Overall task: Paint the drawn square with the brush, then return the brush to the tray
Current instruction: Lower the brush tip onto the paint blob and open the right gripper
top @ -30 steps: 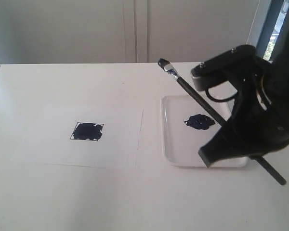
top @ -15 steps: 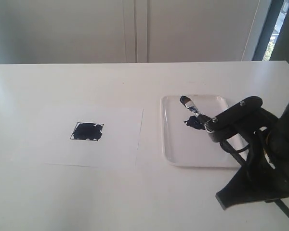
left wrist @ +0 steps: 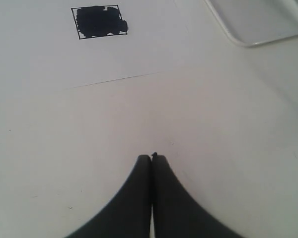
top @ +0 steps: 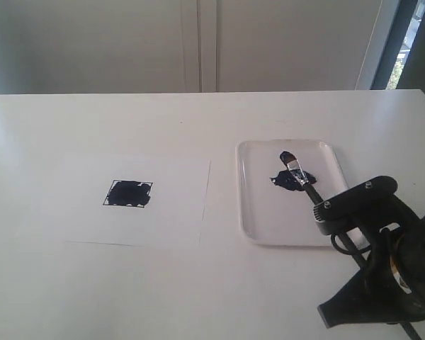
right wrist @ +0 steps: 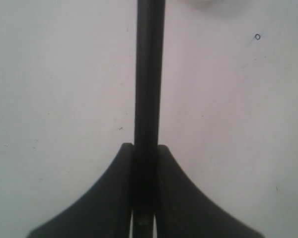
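The drawn square [top: 128,193] on the white paper [top: 171,212] is filled with blotchy dark paint; the left wrist view shows the square [left wrist: 99,21] too. The white tray [top: 262,209] holds a dark paint blob [top: 292,181]. The brush [top: 298,173] slants low over the tray, its tip just past the blob. Its black handle [right wrist: 149,74] runs back into my right gripper [top: 340,306] [right wrist: 146,148], which is shut on it off the tray's near right corner. My left gripper [left wrist: 152,157] is shut on nothing above bare table, short of the paper's near edge.
A corner of the tray [left wrist: 237,40] shows in the left wrist view. The paper's near edge [left wrist: 114,80] lies between my left gripper and the square. White cabinet fronts [top: 198,42] stand behind the table.
My right gripper came down and back toward the near right, bringing the brush from high above the tray's far edge down onto the tray by the blob. The left arm is no longer in the exterior view.
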`<action>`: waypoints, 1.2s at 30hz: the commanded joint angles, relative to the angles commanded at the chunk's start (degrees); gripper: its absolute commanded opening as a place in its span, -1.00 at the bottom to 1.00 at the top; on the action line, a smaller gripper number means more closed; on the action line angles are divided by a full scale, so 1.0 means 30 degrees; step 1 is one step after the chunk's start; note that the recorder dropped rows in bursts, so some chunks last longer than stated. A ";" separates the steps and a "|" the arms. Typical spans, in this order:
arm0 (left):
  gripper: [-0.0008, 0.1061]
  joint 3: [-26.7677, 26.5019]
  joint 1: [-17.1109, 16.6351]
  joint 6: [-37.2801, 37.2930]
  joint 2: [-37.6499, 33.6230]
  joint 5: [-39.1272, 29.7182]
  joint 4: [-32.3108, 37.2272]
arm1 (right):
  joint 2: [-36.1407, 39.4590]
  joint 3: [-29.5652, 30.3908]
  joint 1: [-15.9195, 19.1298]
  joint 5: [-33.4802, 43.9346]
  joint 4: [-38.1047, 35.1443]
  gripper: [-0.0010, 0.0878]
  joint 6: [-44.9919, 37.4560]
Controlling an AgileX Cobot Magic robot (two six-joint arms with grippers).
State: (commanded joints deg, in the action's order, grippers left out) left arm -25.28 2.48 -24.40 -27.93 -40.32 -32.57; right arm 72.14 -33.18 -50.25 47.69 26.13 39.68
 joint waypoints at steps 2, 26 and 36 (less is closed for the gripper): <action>-0.99 0.0000 0.0000 -0.0065 0.0000 0.0045 -0.0272 | 0.0523 0.0000 0.0000 -0.0233 0.0588 -0.98 0.0647; -0.99 0.0000 0.0000 -0.1365 0.0000 0.0353 -0.2134 | 0.5233 -0.0067 0.3073 -0.5091 -0.1147 -0.78 -0.0149; -0.99 0.0000 0.0000 -0.1583 0.0000 0.0311 -0.2134 | 0.5148 -0.0219 0.3073 -0.4888 -0.1355 0.29 -0.0149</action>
State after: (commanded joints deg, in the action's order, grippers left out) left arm -25.28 2.48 -29.15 -27.93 -39.39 -38.97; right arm 87.59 -33.83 -41.03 33.03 22.07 39.23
